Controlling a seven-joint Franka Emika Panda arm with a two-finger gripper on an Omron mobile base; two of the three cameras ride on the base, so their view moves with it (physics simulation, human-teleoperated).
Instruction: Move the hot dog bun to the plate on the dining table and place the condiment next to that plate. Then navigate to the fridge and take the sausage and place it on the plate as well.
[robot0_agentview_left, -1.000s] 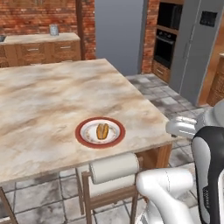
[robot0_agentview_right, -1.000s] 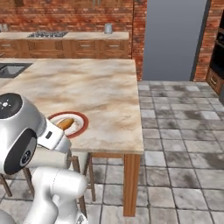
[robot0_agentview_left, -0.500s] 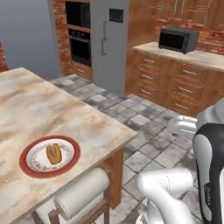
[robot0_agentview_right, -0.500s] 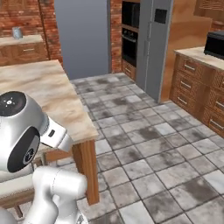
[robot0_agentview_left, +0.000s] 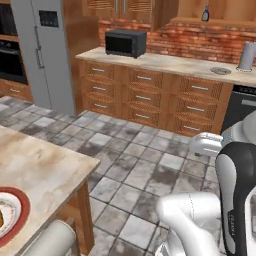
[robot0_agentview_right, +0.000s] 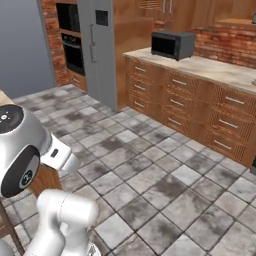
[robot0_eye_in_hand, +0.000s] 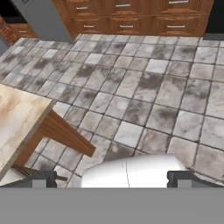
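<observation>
A: Item one, the plate (robot0_agentview_left: 10, 220)?
B: White with a broad red rim, on the dining table (robot0_agentview_left: 40, 170), cut by the lower left edge of the left base view. A sliver of orange shows at that edge on the plate; whether it is the bun cannot be told. A second ago the same view had the plate near its middle with the bun plainly on it. The whole picture has swung since then, so the camera turned, not the plate.

A: The table itself?
B: Beige-brown veined marble top; one corner shows in the left base view and again in the hand view (robot0_eye_in_hand: 19, 118), with a wooden leg beneath it.

A: Item two, the fridge (robot0_agentview_left: 42, 52)?
B: Tall, grey, flat-fronted, doors closed, at the upper left of the left base view and also in the right base view (robot0_agentview_right: 97, 50). A built-in black oven (robot0_agentview_right: 70, 42) stands just beside it.

A: Surroundings?
B: A black microwave (robot0_agentview_left: 126, 43) on a marble counter (robot0_agentview_left: 170, 62) over wooden drawers (robot0_agentview_left: 150, 92), a brick wall behind, grey stone floor tiles (robot0_agentview_left: 135, 170). A second ago the views faced the table.

A: The gripper (robot0_eye_in_hand: 111, 180)?
B: Fingertips spread wide at the bottom of the hand view, nothing between them, above the floor tiles.
</observation>
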